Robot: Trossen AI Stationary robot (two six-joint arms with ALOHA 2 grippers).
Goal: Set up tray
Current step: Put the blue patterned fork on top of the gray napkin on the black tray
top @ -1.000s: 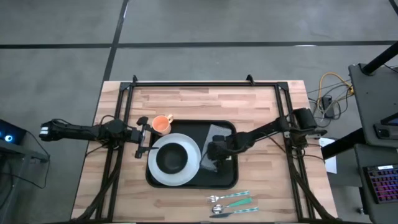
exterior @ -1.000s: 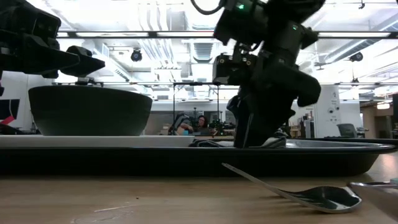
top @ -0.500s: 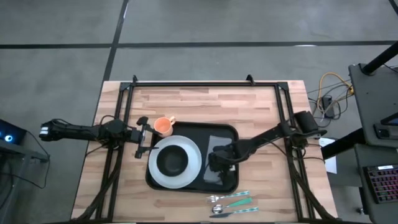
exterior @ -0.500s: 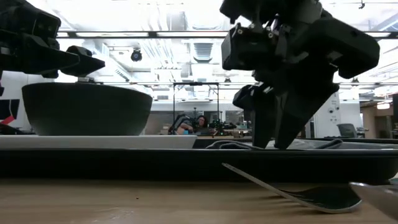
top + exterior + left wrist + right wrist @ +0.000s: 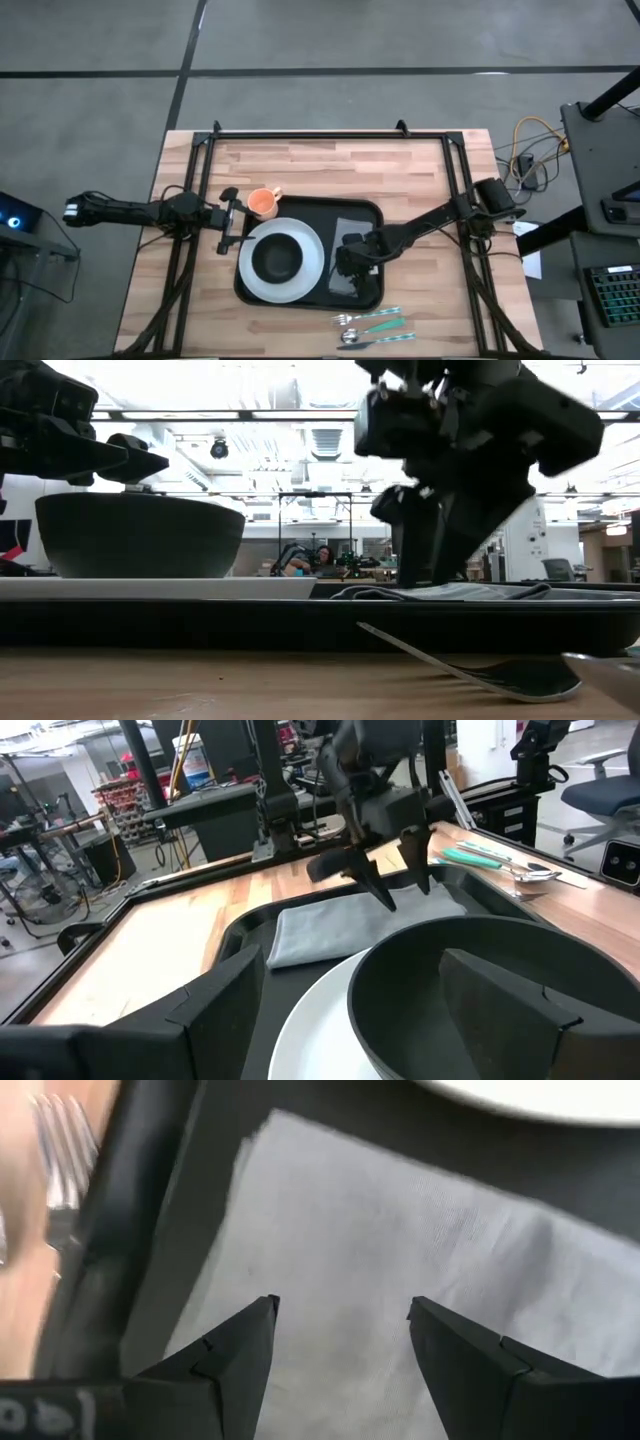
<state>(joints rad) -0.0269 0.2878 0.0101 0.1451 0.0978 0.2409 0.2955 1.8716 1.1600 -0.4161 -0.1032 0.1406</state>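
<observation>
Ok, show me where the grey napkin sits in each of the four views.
High view: grey napkin in the tray's right half, under the right gripper.
Low view: thin grey fold above the tray rim, right of centre.
Left wrist view: flat cloth beyond the bowl.
Right wrist view: fills the picture.
Shared landmark: the right gripper directly over it.

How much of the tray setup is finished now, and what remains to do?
Done: the white plate with the dark bowl sits on the tray, the grey napkin lies flat beside it, and the orange cup stands in the tray's back left corner, near the waiting left gripper. In hand: the right gripper hovers open over the napkin, holding nothing. Left: the fork and spoon lie on the table outside the tray.
</observation>
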